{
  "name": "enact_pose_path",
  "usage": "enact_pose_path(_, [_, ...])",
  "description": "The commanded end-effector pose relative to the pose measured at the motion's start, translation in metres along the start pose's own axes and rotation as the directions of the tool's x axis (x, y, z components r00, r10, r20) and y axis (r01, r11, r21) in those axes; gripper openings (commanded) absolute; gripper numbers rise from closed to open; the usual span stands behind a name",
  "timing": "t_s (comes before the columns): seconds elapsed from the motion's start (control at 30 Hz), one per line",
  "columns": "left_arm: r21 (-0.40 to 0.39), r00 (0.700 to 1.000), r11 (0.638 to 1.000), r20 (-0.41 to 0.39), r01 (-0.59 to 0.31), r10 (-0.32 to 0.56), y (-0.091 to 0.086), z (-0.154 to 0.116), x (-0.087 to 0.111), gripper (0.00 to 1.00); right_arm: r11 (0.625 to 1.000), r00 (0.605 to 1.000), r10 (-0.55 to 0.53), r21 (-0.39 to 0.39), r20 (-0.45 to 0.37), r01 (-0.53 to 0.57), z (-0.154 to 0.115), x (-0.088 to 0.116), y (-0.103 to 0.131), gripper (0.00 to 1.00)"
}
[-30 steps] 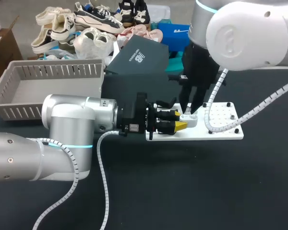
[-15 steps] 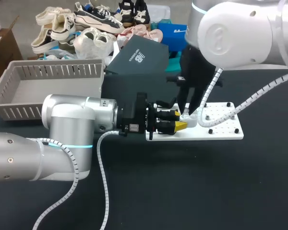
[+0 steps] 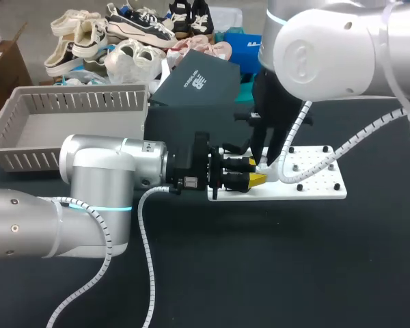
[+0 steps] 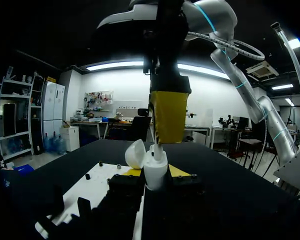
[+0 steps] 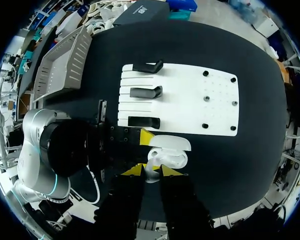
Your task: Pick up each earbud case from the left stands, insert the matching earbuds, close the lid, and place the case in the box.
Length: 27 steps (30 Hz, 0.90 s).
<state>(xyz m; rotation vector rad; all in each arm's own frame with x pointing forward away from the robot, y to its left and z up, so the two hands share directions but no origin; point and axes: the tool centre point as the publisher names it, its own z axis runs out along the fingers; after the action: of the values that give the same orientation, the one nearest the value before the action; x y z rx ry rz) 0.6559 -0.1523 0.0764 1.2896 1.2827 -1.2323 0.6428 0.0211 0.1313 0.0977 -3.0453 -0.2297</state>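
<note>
Left pincer [image 3: 254,171] snug around earbud case [image 4: 155,172]

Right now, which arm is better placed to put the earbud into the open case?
The right. The right pincer hangs just above the open case with an earbud between its tips; the left pincer is taken up gripping the case.

A glossy white rounded earbud case [image 4: 155,171] stands upright, lid open, at the edge of a white plastic board [image 5: 190,100] bearing three black stands [image 5: 146,92], a small white earbud [image 5: 151,172] just above its mouth.
</note>
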Motion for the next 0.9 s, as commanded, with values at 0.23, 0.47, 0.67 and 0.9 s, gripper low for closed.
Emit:
enact_pose_path(0.23, [0.004, 1.000, 1.000, 0.001, 0.000, 0.000, 0.0015, 0.0004, 0.0007, 0.00, 1.000, 1.000, 0.009, -0.003, 0.001, -0.009, 0.0016, -0.0032, -0.0025, 0.00])
enact_pose_path(0.47, [0.004, 1.000, 1.000, 0.001, 0.000, 0.000, 0.0015, 0.0004, 0.0007, 0.00, 1.000, 1.000, 0.013, -0.008, 0.000, -0.013, 0.0026, -0.0044, -0.0023, 0.00])
enact_pose_path(0.67, [0.004, 1.000, 1.000, 0.001, 0.000, 0.000, 0.0015, 0.0004, 0.0007, 0.00, 1.000, 1.000, 0.014, -0.005, 0.000, -0.014, 0.0045, -0.0062, -0.0013, 0.00])
enact_pose_path(0.9, [0.004, 1.000, 1.000, 0.001, 0.000, 0.000, 0.0015, 0.0004, 0.0007, 0.00, 1.000, 1.000, 0.014, 0.000, 0.002, -0.014, 0.0065, -0.0080, -0.0006, 0.00])
